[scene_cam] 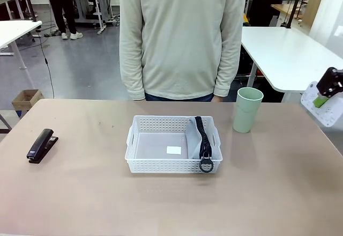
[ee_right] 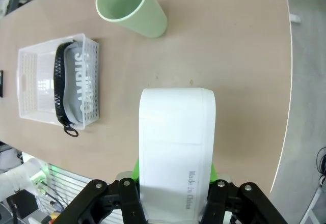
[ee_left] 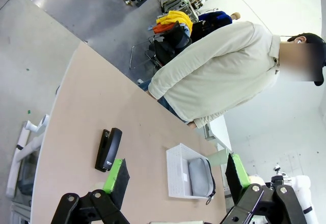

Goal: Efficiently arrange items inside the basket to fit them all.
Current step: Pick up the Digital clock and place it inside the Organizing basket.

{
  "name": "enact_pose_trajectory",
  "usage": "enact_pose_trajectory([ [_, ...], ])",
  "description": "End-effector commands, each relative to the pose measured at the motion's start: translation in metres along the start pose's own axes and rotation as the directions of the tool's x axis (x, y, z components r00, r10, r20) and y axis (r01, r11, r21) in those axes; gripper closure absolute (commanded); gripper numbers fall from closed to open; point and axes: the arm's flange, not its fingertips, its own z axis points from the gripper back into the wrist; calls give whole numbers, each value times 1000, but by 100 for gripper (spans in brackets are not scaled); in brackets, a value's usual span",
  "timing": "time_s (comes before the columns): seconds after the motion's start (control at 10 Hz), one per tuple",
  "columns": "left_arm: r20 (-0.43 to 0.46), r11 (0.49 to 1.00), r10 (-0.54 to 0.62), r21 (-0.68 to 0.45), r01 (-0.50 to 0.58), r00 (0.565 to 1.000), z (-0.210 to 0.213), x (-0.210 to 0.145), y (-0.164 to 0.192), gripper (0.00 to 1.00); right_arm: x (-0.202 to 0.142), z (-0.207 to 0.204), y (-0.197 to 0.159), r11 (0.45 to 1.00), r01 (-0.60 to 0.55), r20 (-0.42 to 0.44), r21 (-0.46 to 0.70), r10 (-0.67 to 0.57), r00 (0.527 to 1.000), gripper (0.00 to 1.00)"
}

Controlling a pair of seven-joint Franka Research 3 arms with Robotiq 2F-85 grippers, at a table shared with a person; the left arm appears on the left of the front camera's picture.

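The white perforated basket (scene_cam: 166, 165) sits mid-table. The grey pouch (scene_cam: 196, 137) stands on edge against its right wall, its ring pull hanging over the front rim. At the far left of the table lies the black stapler (scene_cam: 42, 146). Right of the basket, the pale green cup (scene_cam: 247, 110) stands upright. My right gripper (scene_cam: 323, 97) hovers over the table's right edge, shut on the small white box (ee_right: 175, 147); the cup (ee_right: 131, 7) and basket (ee_right: 30, 61) lie ahead of it. My left gripper (ee_left: 175, 175) is open, raised and facing the stapler (ee_left: 108, 148) and basket (ee_left: 175, 155).
A person in a cream sweater (scene_cam: 182, 37) stands at the far edge, arms hanging down. A small white label (scene_cam: 173, 150) lies on the basket's bare floor left of the pouch. White tables (scene_cam: 289, 53) stand behind.
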Motion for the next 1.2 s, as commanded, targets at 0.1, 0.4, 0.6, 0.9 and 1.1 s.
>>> enact_pose_trajectory([
  [0.1,11,1000,-23,-16,23,1000,-2,2,-1,0,-6,28,94,974,-225,224,-22,224,949,50],
  [0.4,11,1000,-23,-16,23,1000,-2,2,-1,0,-9,17,222,870,-490,263,-58,487,833,50],
  [0.6,11,1000,-23,-16,23,1000,-2,2,-1,0,-9,-29,310,753,-656,231,-53,649,725,50],
  [0.9,11,1000,-23,-16,23,1000,-2,2,-1,0,-23,-116,387,589,-808,220,12,786,577,50],
  [1.1,11,1000,-23,-16,23,1000,-2,2,-1,0,-21,-165,391,578,-814,153,59,800,580,50],
])
